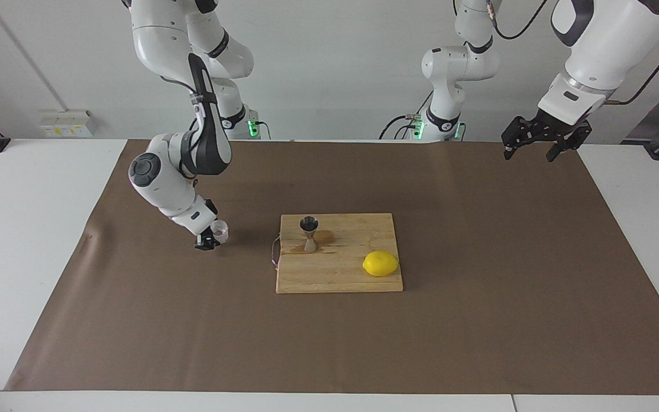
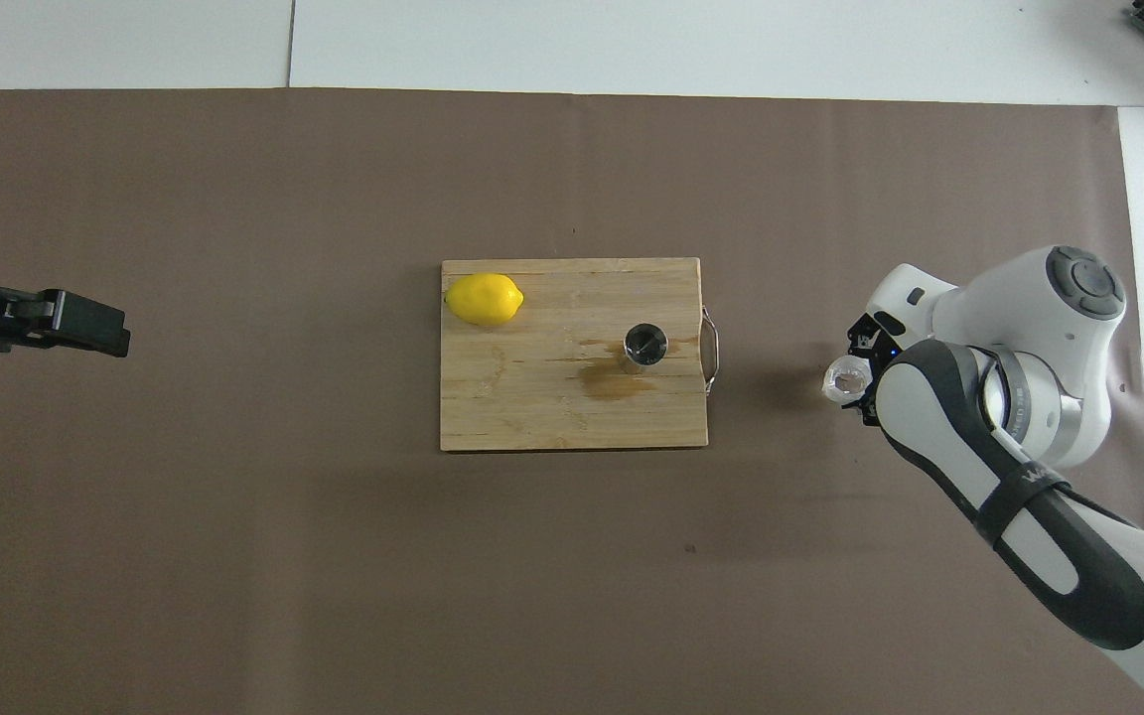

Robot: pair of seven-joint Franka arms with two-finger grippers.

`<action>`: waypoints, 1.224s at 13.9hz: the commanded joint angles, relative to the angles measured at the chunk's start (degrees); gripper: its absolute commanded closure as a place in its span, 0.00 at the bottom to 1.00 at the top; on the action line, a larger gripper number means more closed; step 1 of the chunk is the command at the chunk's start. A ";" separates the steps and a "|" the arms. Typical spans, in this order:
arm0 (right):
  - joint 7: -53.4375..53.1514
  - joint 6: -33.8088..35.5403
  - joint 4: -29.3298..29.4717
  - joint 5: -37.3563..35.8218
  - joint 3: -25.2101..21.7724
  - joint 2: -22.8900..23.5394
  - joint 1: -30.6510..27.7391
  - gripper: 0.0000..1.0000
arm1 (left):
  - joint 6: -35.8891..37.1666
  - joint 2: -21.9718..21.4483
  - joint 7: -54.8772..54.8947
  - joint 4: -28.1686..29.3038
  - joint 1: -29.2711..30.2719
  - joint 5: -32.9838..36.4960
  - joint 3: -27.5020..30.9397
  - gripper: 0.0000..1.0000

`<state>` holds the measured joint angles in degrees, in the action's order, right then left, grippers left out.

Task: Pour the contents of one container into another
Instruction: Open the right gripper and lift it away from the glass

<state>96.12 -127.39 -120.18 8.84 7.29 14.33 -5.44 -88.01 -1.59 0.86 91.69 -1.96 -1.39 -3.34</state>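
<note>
So the little clear glass cup sits upright on the brown mat, toward the right arm's end of the surface, well apart from the cutting board. The right hand is down right beside it, touching or nearly so. I honestly can't tell whether its fingers are clamped on the glass or just letting go.

The left hand hangs over the mat's edge at the left arm's end, fingers apart, empty, just waiting.

The steel jigger stands upright on the board, at the end nearest the cup, mouth up. There's a brown wet stain at its foot. A lemon lies at the board's other end.

Handling guess: the cup is stiff, light and slick, and it'd chip if knocked, so I'd pinch it across the side walls about mid-height, not by the rim. It's squat, so it has no real long axis; the mouth points straight up and it looks stable. The jigger is the tippy one: tall, narrow waist, long axis vertical, small foot, and a light bump would probably topple it. Judging by that stain, the pour may already be done, with some spilled.
</note>
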 commanded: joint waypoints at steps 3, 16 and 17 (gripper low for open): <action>-0.31 2.05 0.47 1.62 0.54 -1.92 -0.46 0.00 | 0.03 -1.66 -0.42 1.73 -0.59 -0.01 0.62 0.00; -40.95 14.19 14.80 -6.64 0.97 -11.33 1.48 0.00 | 0.03 -1.66 -0.42 1.73 -0.59 -0.01 0.62 0.00; -46.32 14.19 14.80 -6.90 0.97 -12.03 2.00 0.00 | 0.03 -1.66 -0.42 1.73 -0.59 -0.01 0.62 0.00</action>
<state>58.94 -114.42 -105.53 3.18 7.87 4.19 -3.71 -88.01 -1.59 0.86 91.69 -1.96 -1.39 -3.34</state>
